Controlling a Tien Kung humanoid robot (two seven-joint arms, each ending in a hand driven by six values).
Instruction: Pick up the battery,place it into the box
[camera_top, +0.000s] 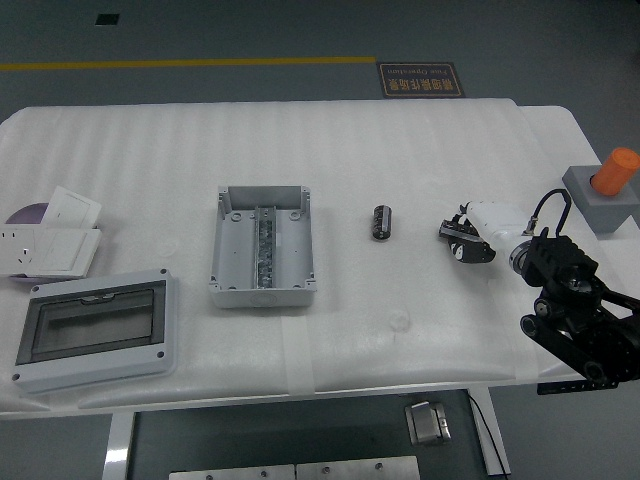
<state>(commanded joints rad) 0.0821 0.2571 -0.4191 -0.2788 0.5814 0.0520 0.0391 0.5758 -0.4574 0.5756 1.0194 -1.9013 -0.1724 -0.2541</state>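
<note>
A small dark cylindrical battery lies on the white table, right of centre. To its left stands the open grey box, with a metal rail along its middle. My right hand comes in from the right edge on a black arm and hovers a short way right of the battery, apart from it. Its fingers are loosely curled and hold nothing. The left arm does not show.
A grey enclosure with a dark clear lid lies at the front left. White socket plates sit at the left edge. A grey block with an orange button stands at the far right.
</note>
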